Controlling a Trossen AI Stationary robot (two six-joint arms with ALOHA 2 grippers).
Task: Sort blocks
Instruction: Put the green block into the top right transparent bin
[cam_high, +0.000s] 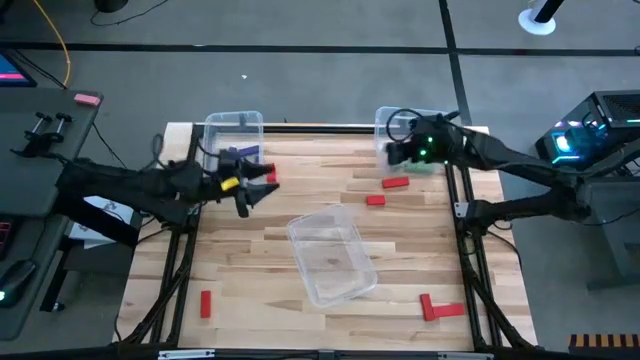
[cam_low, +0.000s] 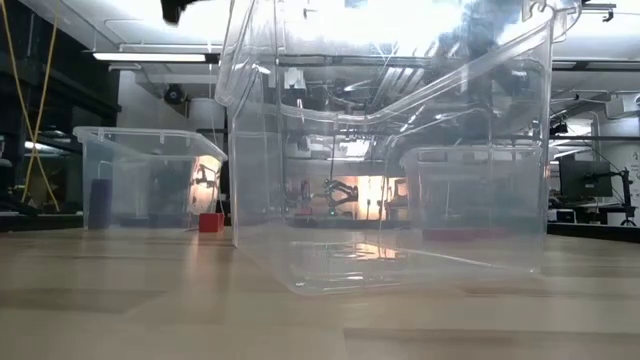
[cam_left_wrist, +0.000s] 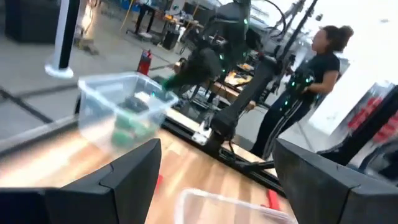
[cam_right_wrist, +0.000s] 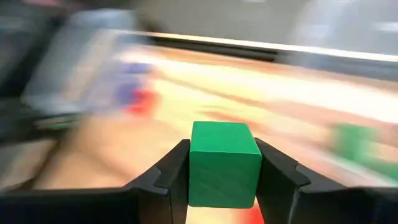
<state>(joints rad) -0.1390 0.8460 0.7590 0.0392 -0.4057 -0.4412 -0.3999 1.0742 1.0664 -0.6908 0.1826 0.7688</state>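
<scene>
My right gripper (cam_high: 395, 150) is shut on a green cube (cam_right_wrist: 224, 163), at the near side of the far-right clear bin (cam_high: 412, 124), which holds green blocks (cam_left_wrist: 127, 121). My left gripper (cam_high: 266, 190) is open and holds nothing, just near of the far-left clear bin (cam_high: 233, 128), which holds blue blocks (cam_high: 243, 155). A small red block (cam_high: 270, 177) lies close by its fingers. Other red blocks lie flat on the table: two (cam_high: 395, 183) (cam_high: 375, 200) near my right gripper, one (cam_high: 206, 303) at the near left and one L-shaped group (cam_high: 440, 308) at the near right. My right gripper pinches the green cube by two opposite side faces (cam_right_wrist: 194, 168), one finger (cam_right_wrist: 168, 177) on each. The cube's top face and front face show between the fingers. The cube sits upright in the hold, clear of the table.
A third clear bin (cam_high: 330, 255) stands slanted at mid-table and fills the low view (cam_low: 390, 150). A person (cam_left_wrist: 311, 81) stands beyond the table's right side, in the left wrist view. Bare wood (cam_high: 250, 260) lies between the centre bin and the left edge.
</scene>
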